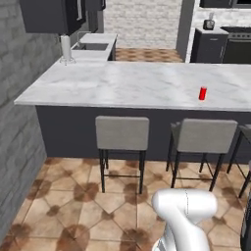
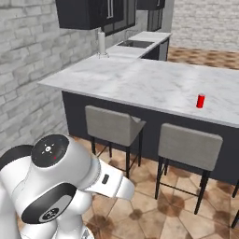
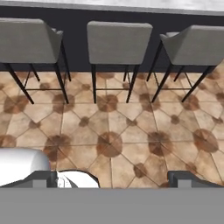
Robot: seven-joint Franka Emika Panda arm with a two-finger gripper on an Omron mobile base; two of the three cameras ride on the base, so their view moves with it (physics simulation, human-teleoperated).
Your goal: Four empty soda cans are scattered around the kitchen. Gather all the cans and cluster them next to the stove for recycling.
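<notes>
One red soda can (image 1: pixel 202 93) (image 2: pixel 200 101) stands upright on the marble island counter (image 1: pixel 122 83) (image 2: pixel 154 84), near its front edge and above the right stool. At the far back right, part of the black stove (image 1: pixel 238 35) shows beside a dark cabinet. My gripper (image 3: pixel 116 179) hangs low on the near side of the island, facing the tiled floor and the stools. It is open, with nothing between its fingertips (image 3: pixel 43 179). It is far from the can.
Grey bar stools (image 1: pixel 122 133) (image 1: pixel 208 136) (image 3: pixel 119 41) line the island's near side. A sink (image 1: pixel 90 46) and a paper towel roll (image 1: pixel 65 49) are at the far left of the counter. A brick wall (image 1: pixel 14 122) closes the left side.
</notes>
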